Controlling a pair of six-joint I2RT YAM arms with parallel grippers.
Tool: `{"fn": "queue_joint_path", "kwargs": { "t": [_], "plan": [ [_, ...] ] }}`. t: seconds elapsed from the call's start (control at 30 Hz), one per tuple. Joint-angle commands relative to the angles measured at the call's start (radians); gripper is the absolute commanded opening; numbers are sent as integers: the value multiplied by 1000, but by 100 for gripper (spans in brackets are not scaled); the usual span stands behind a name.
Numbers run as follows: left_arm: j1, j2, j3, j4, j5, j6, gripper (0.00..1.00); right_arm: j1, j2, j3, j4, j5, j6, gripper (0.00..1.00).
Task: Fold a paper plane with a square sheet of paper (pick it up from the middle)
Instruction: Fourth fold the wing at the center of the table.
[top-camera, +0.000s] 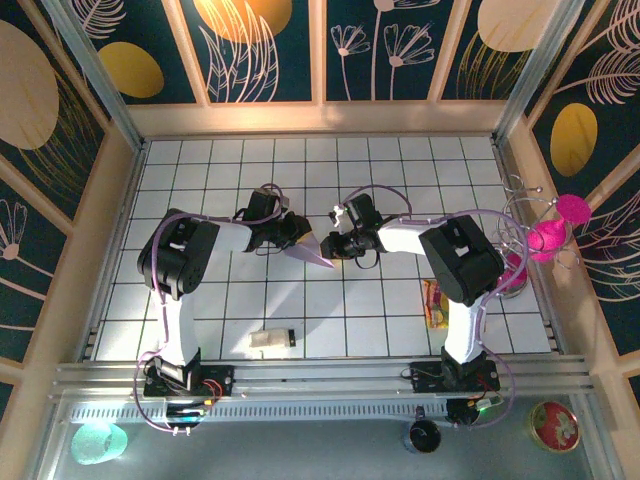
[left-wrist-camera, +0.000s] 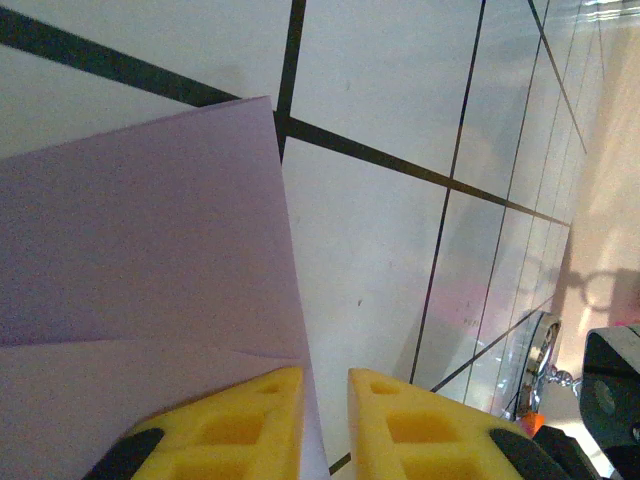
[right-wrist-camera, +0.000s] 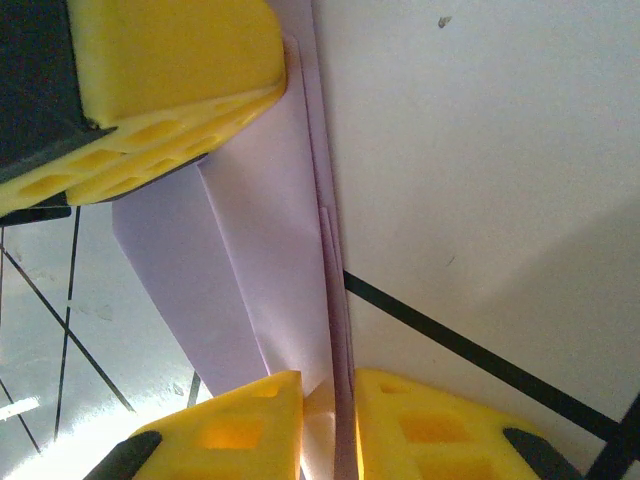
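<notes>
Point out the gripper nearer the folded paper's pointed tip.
The right gripper: the lilac paper narrows to a point beside it; the left gripper holds the wide end.

The pale lilac sheet of paper (left-wrist-camera: 140, 250) fills the left half of the frame, with a crease running across its lower part. Its right edge drops into the narrow gap between the yellow fingers (left-wrist-camera: 240, 425) of the left end effector (left-wrist-camera: 323, 390) at bottom centre. The white, black-gridded desk (left-wrist-camera: 400, 90) spreads across the upper right
</notes>
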Motion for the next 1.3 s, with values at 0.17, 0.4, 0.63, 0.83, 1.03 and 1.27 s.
{"fn": "queue_joint_path", "kwargs": {
  "t": [0.17,0.4,0.63,0.83,1.03,1.27],
  "plan": [
    [-5,34,2,-70,-27,43,19,8,-35,0,-28,11,59,30],
    [-5,37,3,-71,-26,47,19,6,-115,5,18,-6,62,32],
    [-5,38,2,-74,-23,47,19,32,-83,30,25,-55,34,22],
    [-5,33,-3,-73,-25,46,19,41,-5,82,5,-81,27,17],
    [-5,31,-8,-74,-24,45,19,41,40,107,-20,-78,18,15],
    [-5,29,-16,-71,-23,40,19,39,62,96,-41,-59,15,14]
  ]
}}
